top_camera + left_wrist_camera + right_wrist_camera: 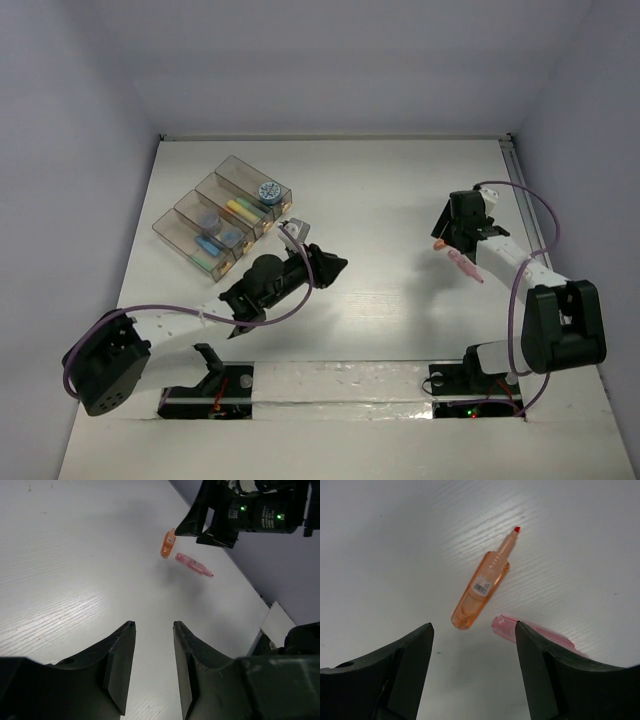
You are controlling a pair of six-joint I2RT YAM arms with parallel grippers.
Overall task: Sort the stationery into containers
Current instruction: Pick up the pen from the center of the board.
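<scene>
The containers (225, 215) hold several items; orange pen (481, 590) and pink pen (530, 632) remain by the worktop's (390, 180) right edge, left pincer (154, 626) and right pincer (474, 630) both open, empty.

White table (380, 200): clear containers (172, 230) at far left; orange pen (481, 590) just beside pink pen (502, 625), seemingly apart.

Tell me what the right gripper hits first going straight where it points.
Likely the orange translucent pen on the white table, centred ahead of the open right gripper; depth is unclear.
</scene>
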